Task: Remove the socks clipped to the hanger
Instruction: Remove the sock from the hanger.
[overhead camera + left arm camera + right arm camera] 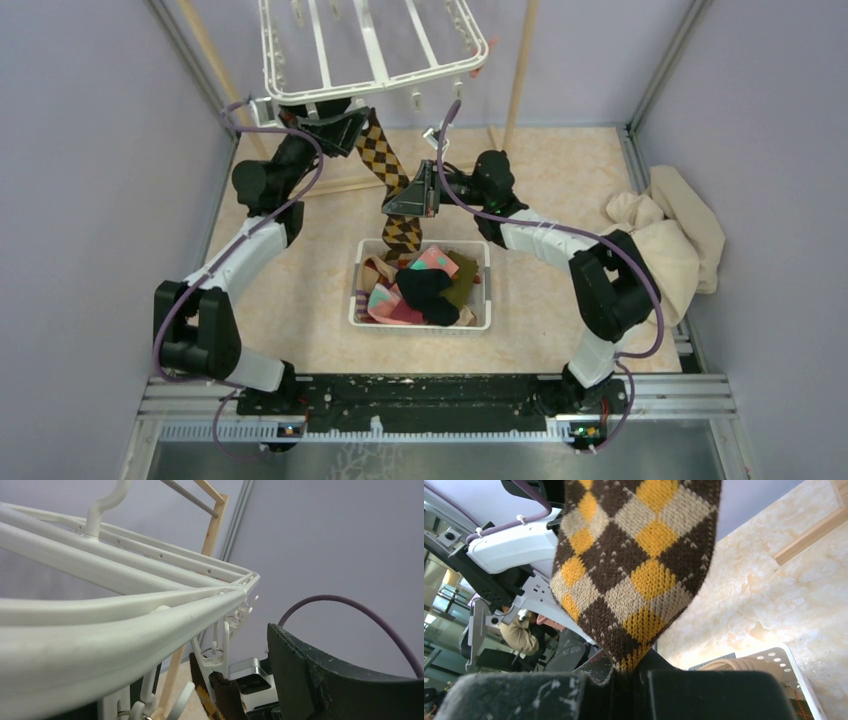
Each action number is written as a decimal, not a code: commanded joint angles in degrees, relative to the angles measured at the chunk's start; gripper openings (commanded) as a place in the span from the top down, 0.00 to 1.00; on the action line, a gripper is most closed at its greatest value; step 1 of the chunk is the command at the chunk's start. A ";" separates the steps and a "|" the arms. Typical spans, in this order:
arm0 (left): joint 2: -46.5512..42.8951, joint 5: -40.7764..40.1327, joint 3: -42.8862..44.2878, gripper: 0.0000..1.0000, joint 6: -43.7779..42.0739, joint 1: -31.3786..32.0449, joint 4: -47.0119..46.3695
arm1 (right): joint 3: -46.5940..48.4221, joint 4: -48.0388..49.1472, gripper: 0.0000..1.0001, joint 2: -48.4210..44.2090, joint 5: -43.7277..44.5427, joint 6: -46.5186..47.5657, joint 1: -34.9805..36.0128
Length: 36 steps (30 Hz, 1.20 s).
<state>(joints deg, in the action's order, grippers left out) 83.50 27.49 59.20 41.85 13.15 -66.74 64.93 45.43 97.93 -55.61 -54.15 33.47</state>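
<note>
The sandy desk [290, 290] is holding a white basket [420, 324] in its middle. A big beige cloth heap [672, 245] is lying at its right edge.

Pale lilac walls [90, 150] close me in on three sides, with grey metal strips [663, 70] running up the back corners. The surface [290, 290] I work over is cream with a marbled pattern, evenly lit. Two light wooden poles [521, 70] stand upright near the back wall. A heap of beige cloth [670, 250] lies against the right wall. A metal rail [430, 395] spans the near edge.
</note>
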 commanded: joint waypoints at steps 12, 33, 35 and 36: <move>1.19 -0.06 3.70 0.34 -0.33 0.83 -1.48 | 0.84 4.21 1.00 -0.06 -0.90 0.28 -0.08; 3.16 0.28 5.20 0.82 0.88 0.85 -1.34 | -2.05 7.51 1.00 0.30 -1.32 -0.77 -0.08; 3.08 0.25 5.36 0.87 0.49 0.83 -0.76 | -2.04 7.50 1.00 0.32 -1.34 -0.82 -0.14; 3.08 0.28 5.50 0.90 0.34 0.85 -0.43 | -1.99 7.41 1.00 0.32 -1.37 -0.79 -0.08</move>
<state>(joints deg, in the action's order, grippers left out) 86.46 27.46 62.24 42.63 13.74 -67.05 62.67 48.86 98.15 -56.27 -54.92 33.47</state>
